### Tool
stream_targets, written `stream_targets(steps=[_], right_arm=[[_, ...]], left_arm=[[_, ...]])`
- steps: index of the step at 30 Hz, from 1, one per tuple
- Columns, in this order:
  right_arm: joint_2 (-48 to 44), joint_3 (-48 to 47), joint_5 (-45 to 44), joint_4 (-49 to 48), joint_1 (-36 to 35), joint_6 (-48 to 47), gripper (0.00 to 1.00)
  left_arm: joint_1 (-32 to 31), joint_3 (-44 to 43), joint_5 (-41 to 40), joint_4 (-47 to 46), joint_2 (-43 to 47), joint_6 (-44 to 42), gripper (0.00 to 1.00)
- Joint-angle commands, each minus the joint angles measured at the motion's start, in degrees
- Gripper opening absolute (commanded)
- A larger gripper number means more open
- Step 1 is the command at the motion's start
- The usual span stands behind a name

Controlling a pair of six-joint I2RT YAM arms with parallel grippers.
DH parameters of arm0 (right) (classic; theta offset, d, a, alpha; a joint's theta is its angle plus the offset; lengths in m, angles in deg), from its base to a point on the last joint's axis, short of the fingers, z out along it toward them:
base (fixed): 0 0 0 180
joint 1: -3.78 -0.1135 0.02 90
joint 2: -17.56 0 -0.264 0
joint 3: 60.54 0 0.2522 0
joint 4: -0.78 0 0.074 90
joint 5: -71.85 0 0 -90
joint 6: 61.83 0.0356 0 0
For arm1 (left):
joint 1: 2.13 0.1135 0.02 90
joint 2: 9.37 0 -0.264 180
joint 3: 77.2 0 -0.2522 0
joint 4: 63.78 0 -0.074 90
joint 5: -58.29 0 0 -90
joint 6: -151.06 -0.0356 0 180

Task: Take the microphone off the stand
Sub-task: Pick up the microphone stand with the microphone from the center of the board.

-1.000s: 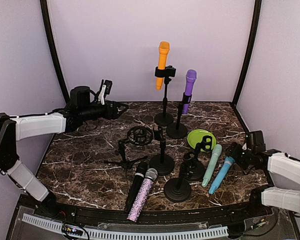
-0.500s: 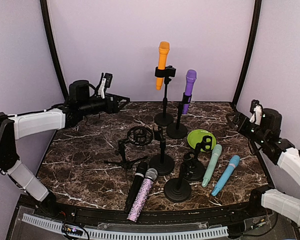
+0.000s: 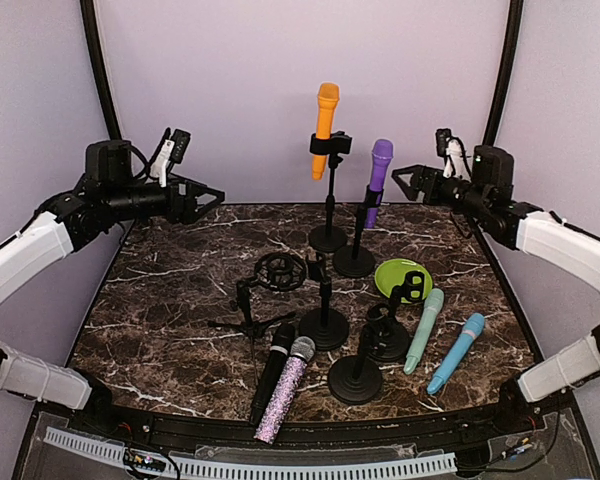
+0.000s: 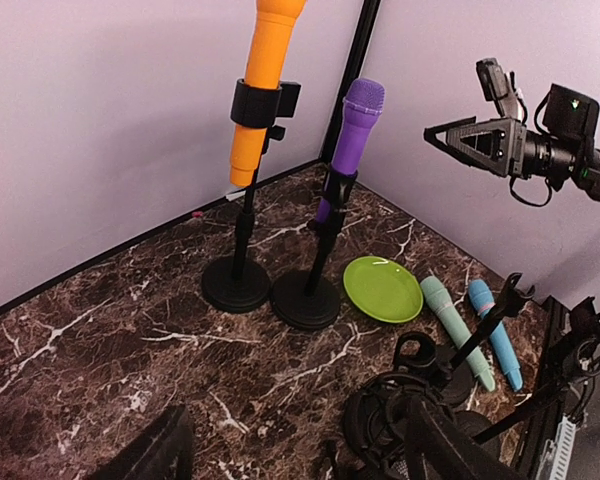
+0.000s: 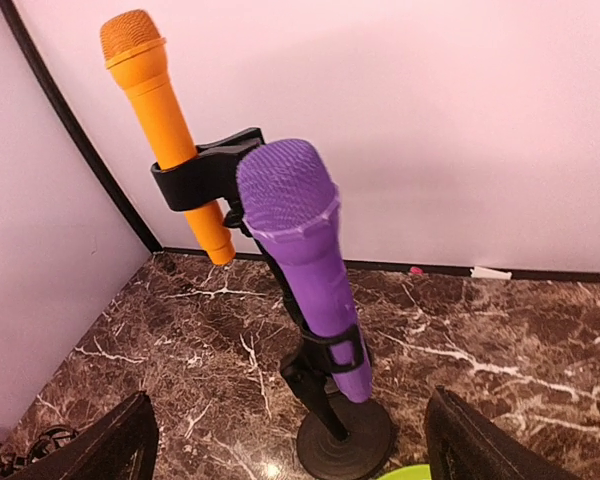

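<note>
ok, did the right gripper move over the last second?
Yes. The right gripper has swung up and back: from low over the table, right of the green plate, to high beside the purple microphone on its stand, with its jaws open.

Light: bright, even, diffuse; focus sharp in all views.
Small glare spot on marble tabletop (image 5: 270,468) at 6 o'clock, right wrist view; shadows faint, soft-edged.

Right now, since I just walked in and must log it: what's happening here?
Both arms are raised, the left pincer and right pincer open and empty. The right pincer faces the purple microphone, clipped in its stand beside the orange microphone on the taller stand. Neither is touched.
</note>
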State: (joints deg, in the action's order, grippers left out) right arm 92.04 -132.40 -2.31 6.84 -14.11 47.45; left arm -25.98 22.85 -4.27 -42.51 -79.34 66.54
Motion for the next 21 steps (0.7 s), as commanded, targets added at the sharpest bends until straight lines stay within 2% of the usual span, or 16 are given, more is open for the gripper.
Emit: stream_targets(steps=[1, 6, 13, 17, 21], right_arm=[[7.7, -7.4, -1.2, -4.2, -3.2, -5.3, 0.93], [17.4, -16.3, -4.2, -4.5, -5.1, -8.0, 0.92], [26.7, -25.0, -15.6, -6.2, -6.5, -10.0, 0.81], [28.5, -26.3, -13.0, -8.3, -6.7, -9.1, 0.67], [27.9, -25.0, -13.5, -10.9, -7.6, -9.4, 0.40]], left_arm=[[0.5, 3.8, -3.2, 5.3, 4.4, -8.6, 0.75], [0.5, 8.8, -9.7, 4.5, 6.2, -11.0, 0.75], [0.5, 10.9, -10.4, 2.9, 9.2, -10.5, 0.75], [0.5, 11.9, -12.3, 2.3, 11.0, -10.8, 0.75], [0.5, 12.1, -12.5, 1.9, 11.2, -10.8, 0.75]])
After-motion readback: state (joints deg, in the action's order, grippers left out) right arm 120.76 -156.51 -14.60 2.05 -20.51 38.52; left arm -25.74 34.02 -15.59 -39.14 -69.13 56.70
